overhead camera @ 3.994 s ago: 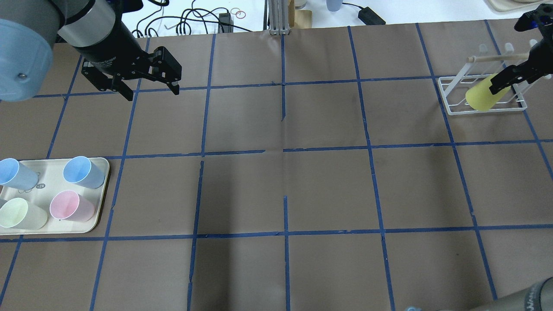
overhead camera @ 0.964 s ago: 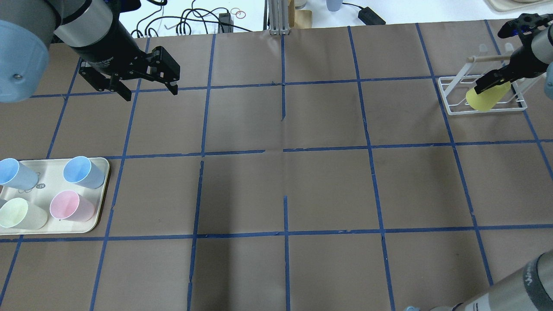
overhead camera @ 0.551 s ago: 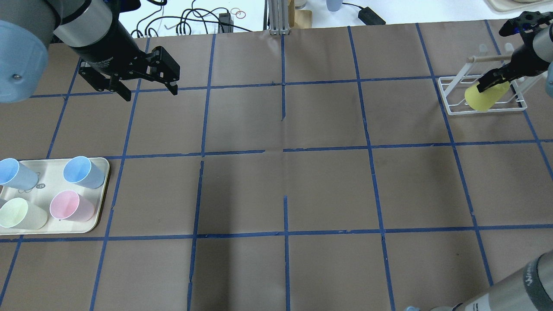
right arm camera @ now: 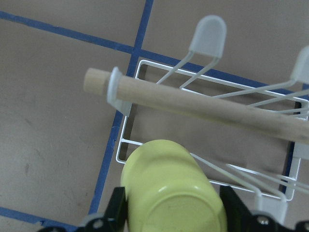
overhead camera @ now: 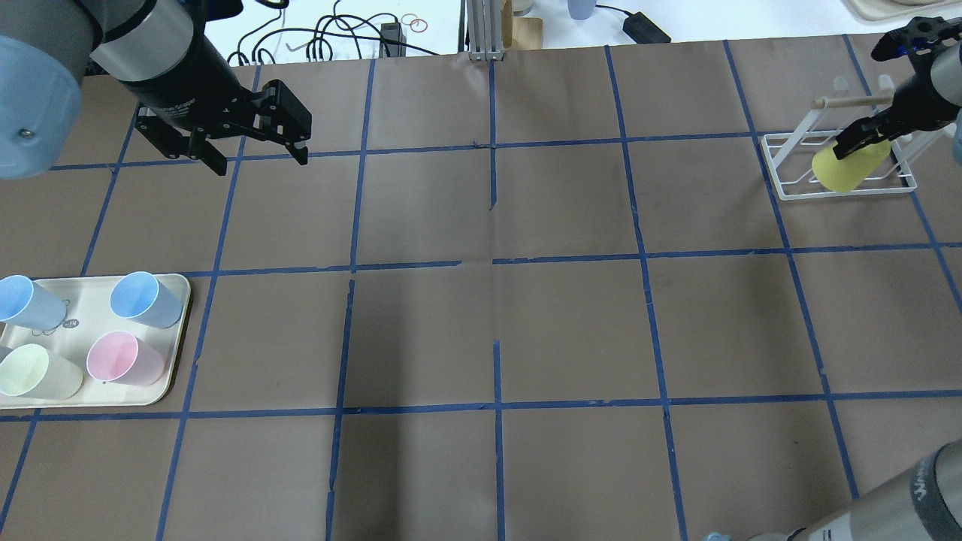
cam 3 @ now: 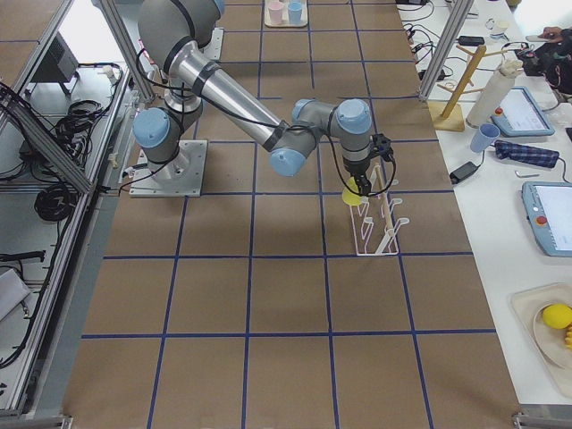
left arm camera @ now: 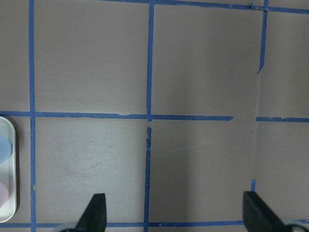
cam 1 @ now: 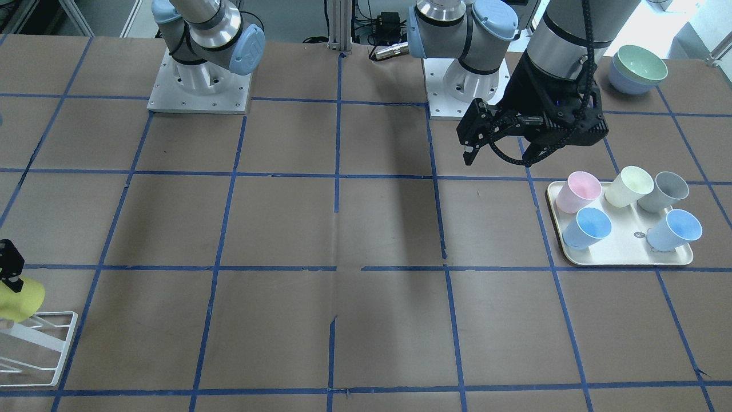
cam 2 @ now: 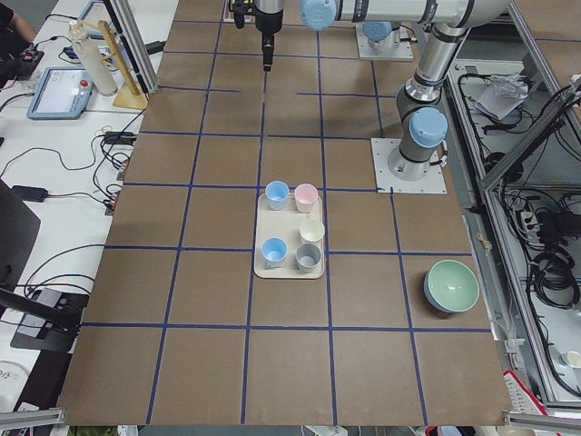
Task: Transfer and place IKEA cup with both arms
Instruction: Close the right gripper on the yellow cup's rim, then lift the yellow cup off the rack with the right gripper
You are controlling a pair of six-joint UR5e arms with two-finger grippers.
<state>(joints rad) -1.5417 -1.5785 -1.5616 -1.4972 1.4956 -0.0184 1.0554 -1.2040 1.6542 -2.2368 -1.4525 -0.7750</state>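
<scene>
The bright yellow IKEA cup [overhead camera: 848, 170] is upside down and tilted over the white wire rack [overhead camera: 782, 167] at the far right of the table. My right gripper [overhead camera: 864, 140] is shut on it, and the right wrist view shows the cup [right arm camera: 171, 193] between both fingers [right arm camera: 118, 205], below the rack's wooden rod [right arm camera: 203, 104]. It also shows in the front-facing view [cam 1: 22, 297] and the right exterior view [cam 3: 351, 196]. My left gripper [overhead camera: 260, 159] is open and empty, and hovers over bare table at the far left [left arm camera: 176, 215].
A cream tray [overhead camera: 177, 342] at the left holds several pastel cups: blue [overhead camera: 143, 299], pink [overhead camera: 120, 358], pale cream-yellow [overhead camera: 34, 372], grey [cam 1: 666, 190]. Stacked bowls [cam 1: 637, 70] sit near the left arm's base. Cables lie beyond the far edge.
My right gripper has turned and shifted a little over the rack with the yellow cup, which still looks about as tilted as before. The left gripper has barely moved.
</scene>
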